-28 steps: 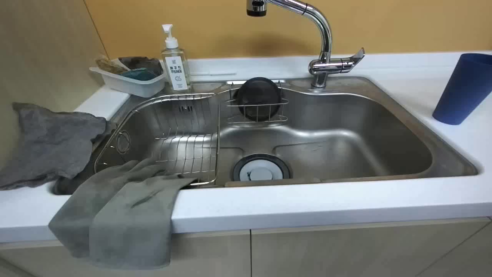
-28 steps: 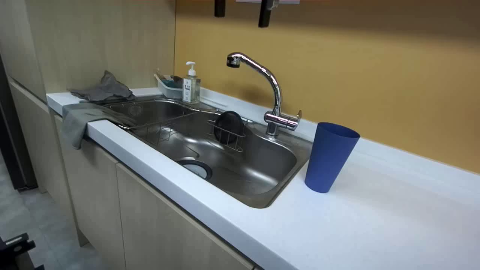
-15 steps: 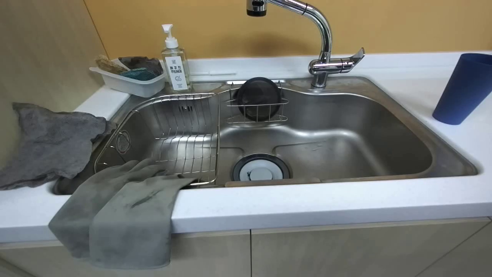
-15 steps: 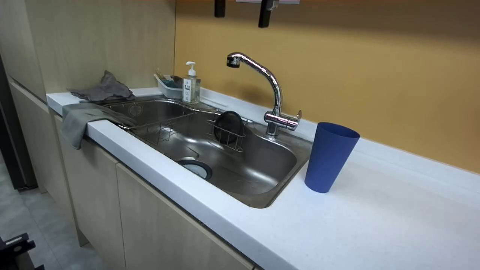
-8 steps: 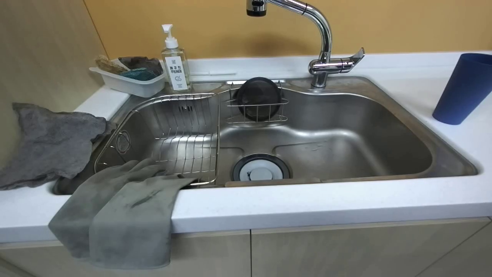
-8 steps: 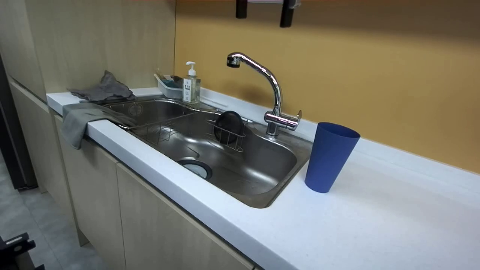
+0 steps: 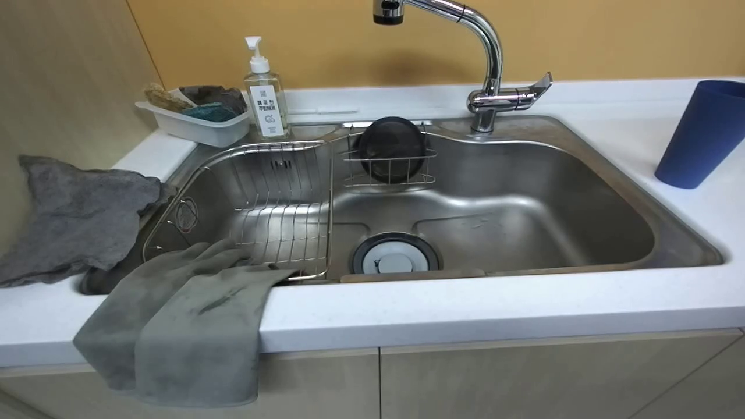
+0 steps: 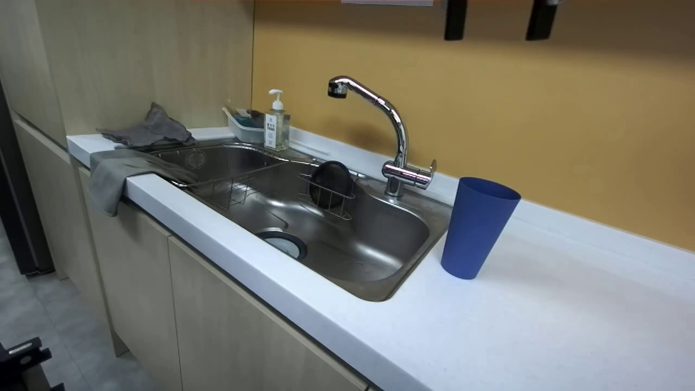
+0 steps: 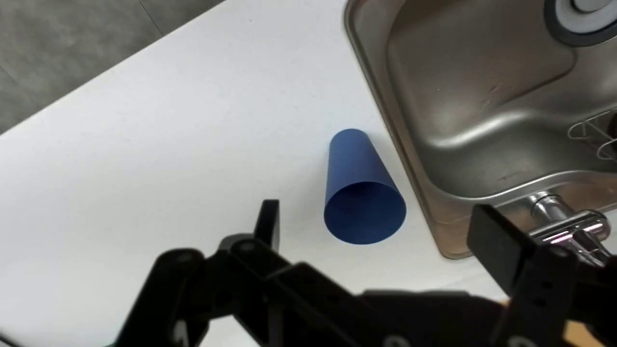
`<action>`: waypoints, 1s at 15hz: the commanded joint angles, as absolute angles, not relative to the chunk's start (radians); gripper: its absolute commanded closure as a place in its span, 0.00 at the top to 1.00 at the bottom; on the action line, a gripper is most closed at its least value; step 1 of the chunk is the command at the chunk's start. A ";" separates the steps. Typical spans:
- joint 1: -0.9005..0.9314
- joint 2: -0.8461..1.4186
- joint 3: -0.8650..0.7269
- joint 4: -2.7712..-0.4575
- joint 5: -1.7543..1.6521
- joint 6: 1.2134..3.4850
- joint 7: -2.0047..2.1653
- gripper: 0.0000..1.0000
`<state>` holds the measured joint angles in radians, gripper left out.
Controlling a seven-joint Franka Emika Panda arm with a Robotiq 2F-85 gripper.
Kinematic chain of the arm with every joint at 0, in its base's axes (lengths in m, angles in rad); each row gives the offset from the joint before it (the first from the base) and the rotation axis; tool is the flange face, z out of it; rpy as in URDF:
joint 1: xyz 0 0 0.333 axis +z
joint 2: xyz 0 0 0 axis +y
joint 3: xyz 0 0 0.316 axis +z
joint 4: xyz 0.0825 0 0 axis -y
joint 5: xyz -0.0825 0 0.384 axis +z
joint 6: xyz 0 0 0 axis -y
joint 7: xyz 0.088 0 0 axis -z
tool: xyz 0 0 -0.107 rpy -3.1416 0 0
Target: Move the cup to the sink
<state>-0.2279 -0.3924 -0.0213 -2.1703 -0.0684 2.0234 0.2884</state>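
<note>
The black end effector (image 9: 381,227) has flat, blocky fingertips (image 9: 496,246).

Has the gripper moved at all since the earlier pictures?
Yes. In an exterior view, the gripper has moved toward the picture's right, and its fingers now show right of the faucet.

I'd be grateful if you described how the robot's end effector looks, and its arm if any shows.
The end effector is black, with two flat, block-like fingers on jointed links with rounded pivots; small pale round details show low in the wrist view. In an exterior view, a grey sliver shows beside one finger. No lettering is readable, and I cannot make out the arm.
</note>
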 commanded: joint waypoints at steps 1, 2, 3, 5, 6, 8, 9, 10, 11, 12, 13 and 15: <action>-0.228 -0.263 -0.037 -2.029 -0.079 1.929 0.375 1.00; -0.224 -0.232 -0.044 -2.003 -0.071 1.918 0.378 1.00; -0.221 -0.200 -0.050 -1.977 -0.068 1.921 0.383 1.00; -0.217 -0.143 -0.058 -1.936 -0.074 1.945 0.399 1.00; -0.216 -0.111 -0.064 -1.917 -0.078 1.961 0.407 1.00; -0.213 -0.051 -0.079 -1.884 -0.073 1.995 0.411 1.00; -0.211 -0.023 -0.087 -1.869 -0.069 2.012 0.411 1.00; -0.210 0.006 -0.096 -1.856 -0.067 2.034 0.414 1.00; -0.208 0.032 -0.103 -1.843 -0.063 2.049 0.414 1.00; -0.206 0.057 -0.111 -1.834 -0.061 2.066 0.415 1.00; -0.204 0.079 -0.117 -1.826 -0.054 2.080 0.414 1.00; -0.196 0.112 -0.127 -1.820 -0.054 2.108 0.416 1.00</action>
